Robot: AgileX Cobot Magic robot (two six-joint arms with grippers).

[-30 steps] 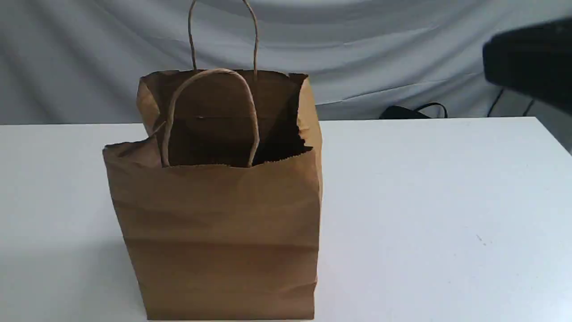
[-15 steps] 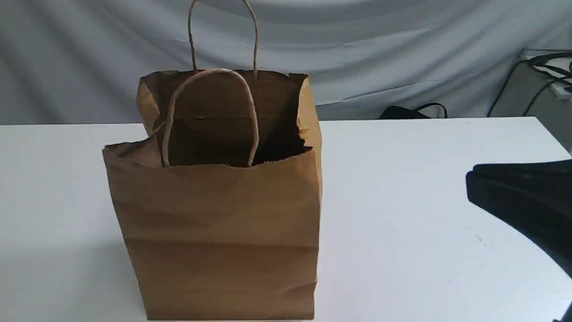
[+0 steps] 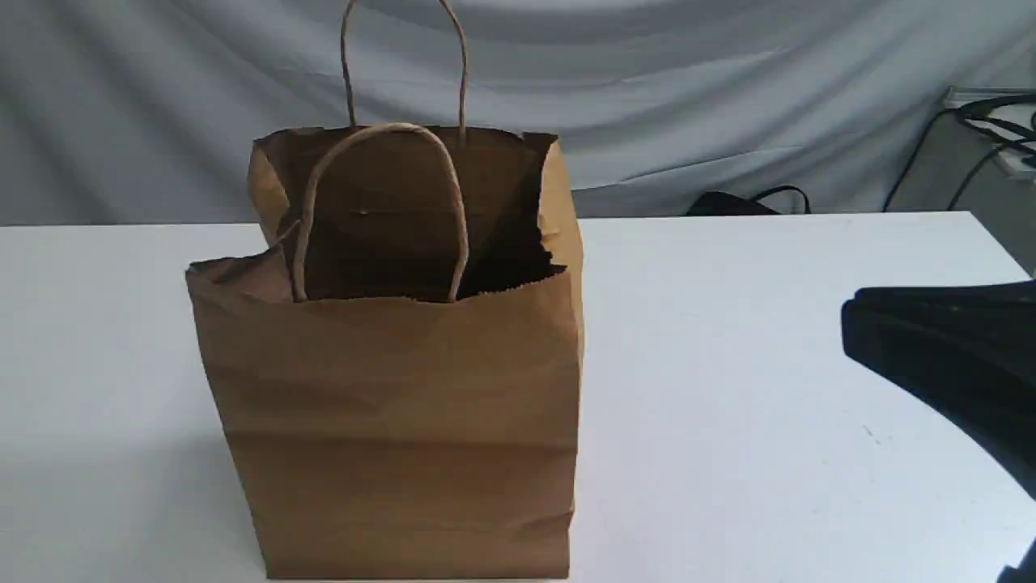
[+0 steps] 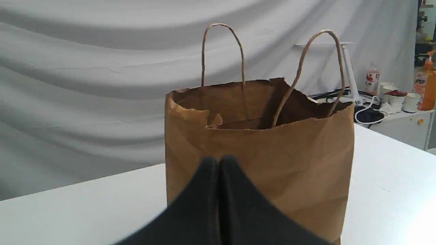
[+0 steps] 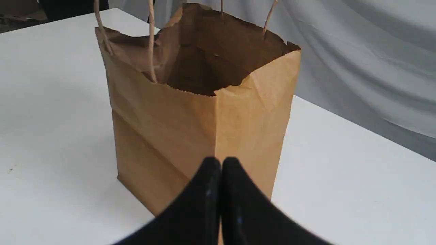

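Observation:
A brown paper bag point(image 3: 396, 405) stands upright and open on the white table point(image 3: 769, 421), its two twine handles point(image 3: 380, 210) raised. My right gripper point(image 3: 858, 324) hovers at the table's right side, black fingers pressed together and empty, pointing toward the bag from well apart. Its wrist view shows the shut fingertips point(image 5: 220, 163) in front of the bag point(image 5: 190, 112). The left gripper point(image 4: 218, 161) is also shut and empty, facing the bag point(image 4: 272, 156); it is out of the exterior view. The bag's inside looks dark, and its floor is hidden.
A grey cloth backdrop point(image 3: 728, 97) hangs behind the table. A black item with cables point(image 3: 740, 202) lies past the far edge. A side desk point(image 4: 398, 119) carries cups, an orange bottle point(image 4: 425, 85) and cords.
The right arm dropped from the upper right corner down to mid-height at the right edge within the last second, then held almost still. The bag has not moved.

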